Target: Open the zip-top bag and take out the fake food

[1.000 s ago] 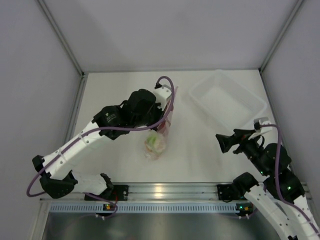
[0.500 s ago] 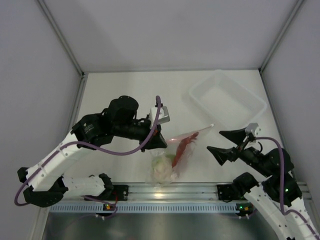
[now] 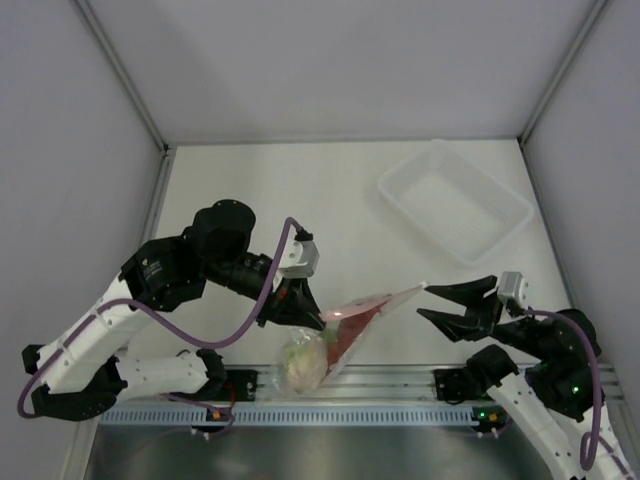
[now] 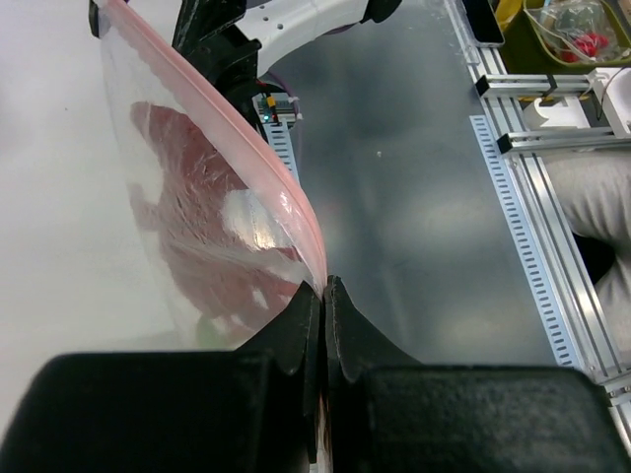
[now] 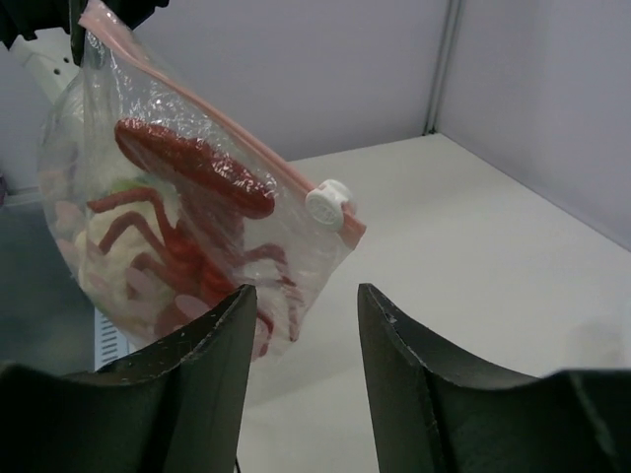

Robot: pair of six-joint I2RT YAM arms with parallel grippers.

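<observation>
The zip-top bag (image 3: pixel 362 308) hangs in the air over the table's near edge, its pink zip strip (image 4: pixel 225 116) stretched on a slant. My left gripper (image 3: pixel 316 316) is shut on the strip's left end (image 4: pixel 323 286). Inside the bag the fake food shows: a red lobster (image 5: pixel 192 172) and, lower down, a white-and-green leafy piece (image 3: pixel 303 362). The right gripper (image 3: pixel 430 302) is open just short of the bag's right corner. A white slider (image 5: pixel 327 204) sits on that corner, above the right gripper's fingertips (image 5: pixel 306 291), with nothing between them.
A rigid clear rectangular tray (image 3: pixel 455 200) stands at the back right of the table. The metal rail (image 3: pixel 340 385) with both arm bases runs right under the hanging bag. Grey walls close the table in on the left, back and right.
My left arm has carried the bag from mid-table toward the near edge and turned its zip strip toward the right gripper. The right gripper has moved in toward the bag and its jaws have narrowed.
</observation>
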